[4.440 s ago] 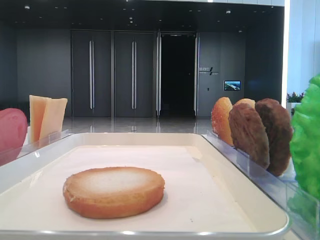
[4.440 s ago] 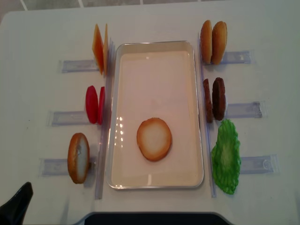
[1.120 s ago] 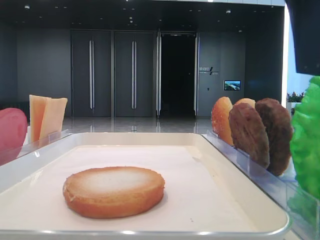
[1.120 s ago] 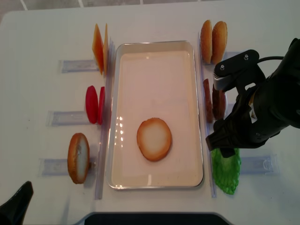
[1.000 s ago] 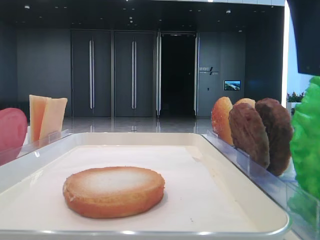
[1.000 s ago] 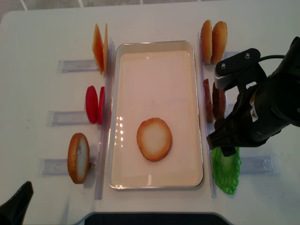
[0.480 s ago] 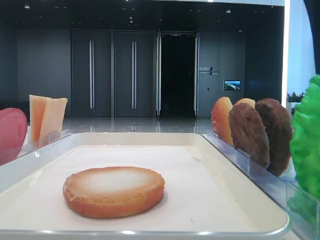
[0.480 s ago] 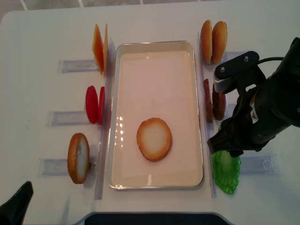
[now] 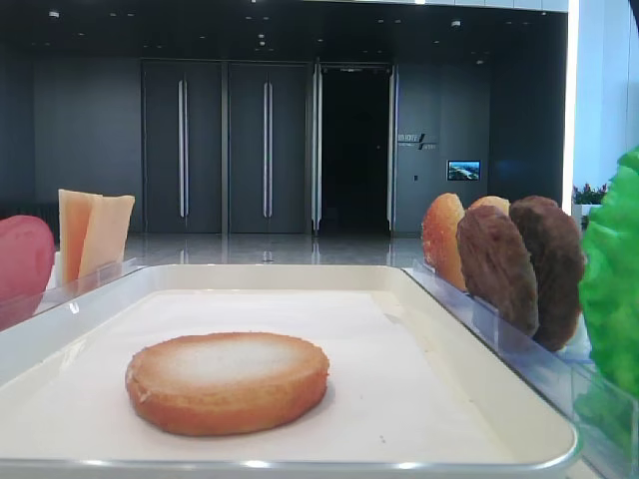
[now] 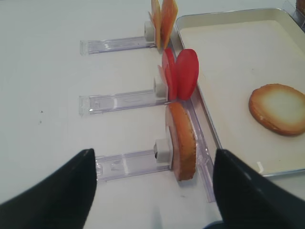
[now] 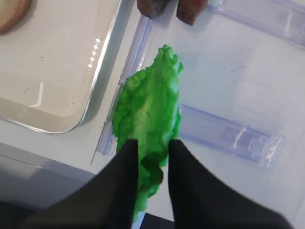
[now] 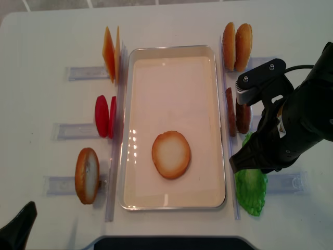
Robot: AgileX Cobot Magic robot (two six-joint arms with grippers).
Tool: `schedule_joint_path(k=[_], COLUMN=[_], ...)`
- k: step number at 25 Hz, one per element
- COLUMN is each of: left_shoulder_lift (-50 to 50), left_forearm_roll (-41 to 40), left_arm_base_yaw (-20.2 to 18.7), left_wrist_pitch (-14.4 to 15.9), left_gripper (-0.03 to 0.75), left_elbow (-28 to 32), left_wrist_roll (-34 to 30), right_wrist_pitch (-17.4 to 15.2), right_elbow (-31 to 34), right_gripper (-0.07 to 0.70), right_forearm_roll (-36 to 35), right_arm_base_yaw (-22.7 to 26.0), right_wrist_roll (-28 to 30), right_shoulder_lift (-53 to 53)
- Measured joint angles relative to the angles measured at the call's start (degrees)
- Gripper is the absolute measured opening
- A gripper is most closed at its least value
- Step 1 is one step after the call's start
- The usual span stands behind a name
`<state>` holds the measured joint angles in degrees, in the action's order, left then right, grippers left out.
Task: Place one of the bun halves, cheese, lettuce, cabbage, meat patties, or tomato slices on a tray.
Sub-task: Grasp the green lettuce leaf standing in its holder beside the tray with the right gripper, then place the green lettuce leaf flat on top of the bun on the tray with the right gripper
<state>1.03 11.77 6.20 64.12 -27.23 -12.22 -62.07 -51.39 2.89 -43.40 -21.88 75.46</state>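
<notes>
The right gripper point(image 11: 152, 148) has its 2 black fingers point(image 11: 125, 176) closing at the middle of the lettuce point(image 11: 150, 112), the green leaf not yet squeezed between them, just right of the tray point(image 12: 225, 156) at its near right corner. In the overhead view the right arm covers the far part of the leaf, so only its near half point(image 12: 251, 190) shows there. A clear plastic rack point(image 11: 228, 136) lies on the table point(image 12: 47, 36) under and to the right of the leaf.

Inside the tray 1 bun half point(image 12: 171, 154) lies flat, pale face up, toward the near end. To the right of the tray stand 2 more bun halves point(image 12: 237, 46) at the far end and the meat patties point(image 12: 237, 115) in the middle, partly hidden by the arm. To the left stand the cheese point(image 12: 111, 53) far, the tomato slices point(image 12: 105, 115) in the middle, and another bun half point(image 12: 87, 175) near, each upright in its rack.

The left gripper point(image 10: 152, 186) hangs well apart from the food near the left corner, its 2 fingers spread wide with nothing between them. In the low front view the lettuce point(image 9: 611, 289) is cut off at the right edge.
</notes>
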Motion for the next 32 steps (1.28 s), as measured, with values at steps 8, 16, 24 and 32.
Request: schedule_joint_path(k=[8,16,24,32], left_shoulder_lift=[0.00,0.00,0.00,0.00], left_forearm_roll=[0.00,0.00,0.00,0.00], left_arm_base_yaw=[0.00,0.00,0.00,0.00], left_wrist_pitch=[0.00,0.00,0.00,0.00], left_gripper=[0.580,0.580,0.580,0.580], left_elbow=[0.00,0.00,0.00,0.00], left_wrist_roll=[0.00,0.00,0.00,0.00], right_wrist_pitch=[0.00,-0.19,-1.35,-4.27], right_elbow=[0.00,0.00,0.00,-3.05], right_gripper=[0.111,0.069,0.070,0.070], right_forearm_roll=[0.12,0.35,0.55,0.31], right_arm_base_yaw=[0.00,0.04,0.04,0.04], right_wrist_roll=[0.16,0.31,0.84,1.35], right_shoulder_lift=[0.00,0.00,0.00,0.00])
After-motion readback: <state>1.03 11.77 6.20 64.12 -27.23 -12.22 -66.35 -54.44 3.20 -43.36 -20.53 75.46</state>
